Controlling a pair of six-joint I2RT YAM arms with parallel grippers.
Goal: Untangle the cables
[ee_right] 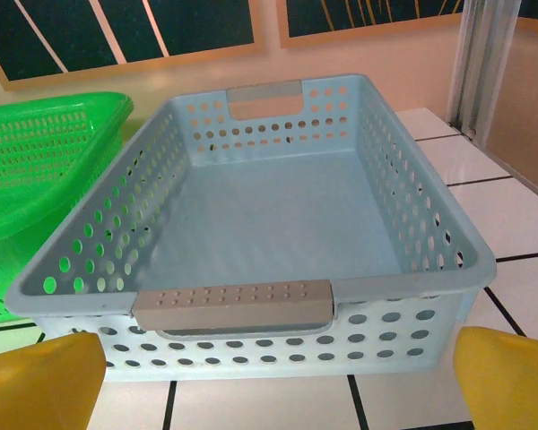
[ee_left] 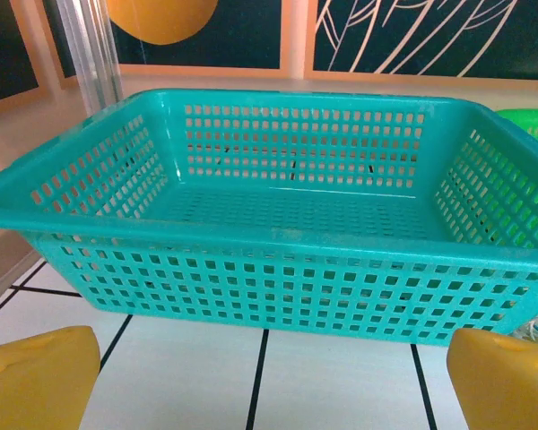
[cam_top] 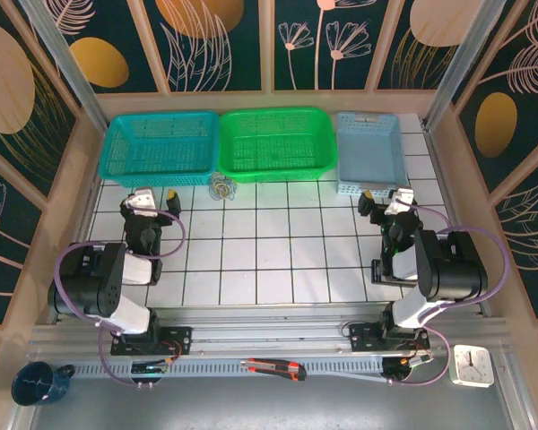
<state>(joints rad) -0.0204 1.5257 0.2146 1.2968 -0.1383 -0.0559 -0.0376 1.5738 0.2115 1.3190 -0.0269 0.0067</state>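
On the tiled surface (cam_top: 278,251), just before the gap between the teal basket (cam_top: 159,143) and the green basket (cam_top: 273,141), we saw the cables (cam_top: 221,188) bunched. Our left tool (ee_left: 269,385) faced the teal basket, jaws wide apart, empty; our right tool (ee_right: 269,381), equally spread and empty, faced the pale blue basket (ee_right: 269,206).

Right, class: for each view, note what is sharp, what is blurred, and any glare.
Top external: the bright green plastic basket looks oversaturated, the thin tangled cables barely resolve. Left wrist: teal mesh basket sharp, yellow fingertips blurred. Right wrist: pale blue perforated basket sharp, yellow fingertips blurred.
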